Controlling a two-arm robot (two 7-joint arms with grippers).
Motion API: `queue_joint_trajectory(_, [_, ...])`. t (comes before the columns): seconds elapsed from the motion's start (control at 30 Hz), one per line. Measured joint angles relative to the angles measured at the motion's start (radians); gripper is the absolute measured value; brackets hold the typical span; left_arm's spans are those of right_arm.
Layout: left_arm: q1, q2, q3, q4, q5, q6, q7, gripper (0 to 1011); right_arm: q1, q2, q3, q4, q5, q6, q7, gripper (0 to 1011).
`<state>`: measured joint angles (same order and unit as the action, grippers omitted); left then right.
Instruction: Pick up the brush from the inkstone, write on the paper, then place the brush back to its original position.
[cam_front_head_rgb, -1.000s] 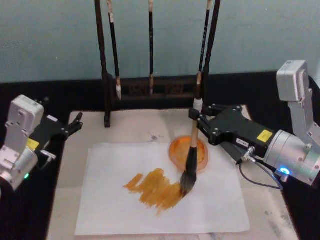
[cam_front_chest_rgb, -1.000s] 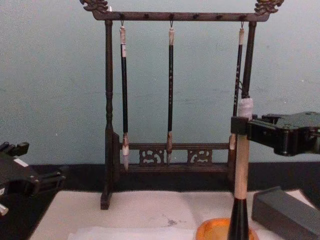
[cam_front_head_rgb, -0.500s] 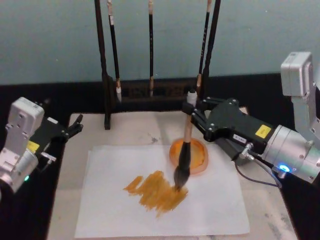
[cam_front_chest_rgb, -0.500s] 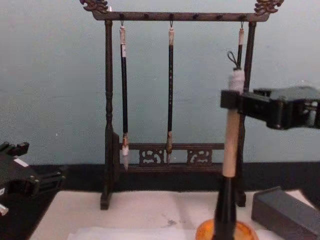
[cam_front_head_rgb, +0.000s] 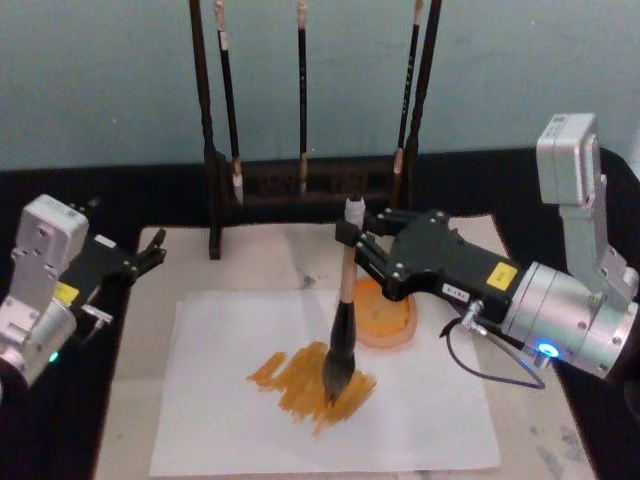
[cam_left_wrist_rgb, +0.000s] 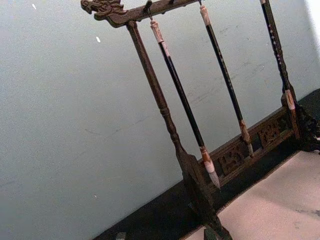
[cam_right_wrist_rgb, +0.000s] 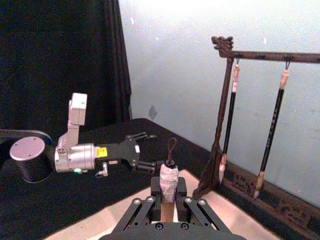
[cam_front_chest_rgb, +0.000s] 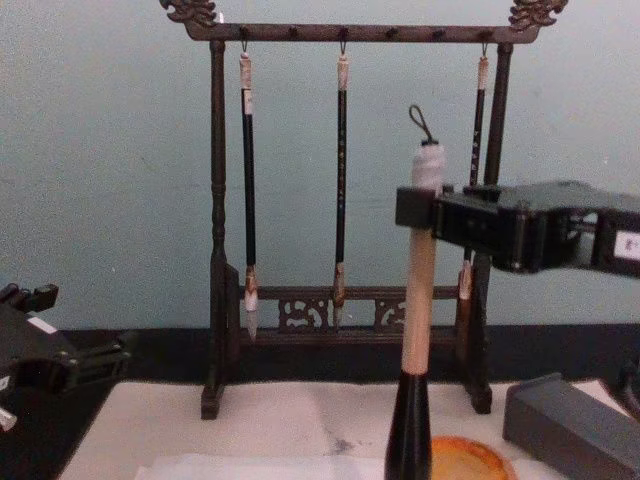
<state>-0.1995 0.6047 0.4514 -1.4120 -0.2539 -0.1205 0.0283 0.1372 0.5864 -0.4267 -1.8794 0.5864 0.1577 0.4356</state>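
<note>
The brush (cam_front_head_rgb: 343, 322) stands nearly upright, its pale handle (cam_front_chest_rgb: 419, 300) above a black lower section. Its bristles press on the orange smear (cam_front_head_rgb: 305, 380) painted on the white paper (cam_front_head_rgb: 430, 425). My right gripper (cam_front_head_rgb: 350, 235) is shut on the handle just under the white end cap (cam_right_wrist_rgb: 169, 180), and in the chest view this gripper (cam_front_chest_rgb: 420, 208) comes in from the right. A dark grey inkstone block (cam_front_chest_rgb: 568, 425) lies at the right, below that arm. My left gripper (cam_front_head_rgb: 153, 247) rests open at the mat's left edge, away from the paper.
An orange round dish (cam_front_head_rgb: 392, 320) sits just right of the brush. A dark wooden rack (cam_front_head_rgb: 215, 150) with three slim hanging brushes (cam_front_chest_rgb: 341, 180) stands along the back. The cream mat (cam_front_head_rgb: 270, 260) lies under the paper, on a black table.
My right gripper has carried the brush leftward from beside the orange dish, so the bristles now sit in the middle of the orange smear. The left arm has not moved.
</note>
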Motion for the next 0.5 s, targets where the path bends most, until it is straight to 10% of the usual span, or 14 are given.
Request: queue_joint_trajectory(0.5, [0.000,0.000,0.000,0.000,0.000,0.000,0.000,1010,-0.047,0.012,0.029,0.022,0.023,-0.023,-0.024,173])
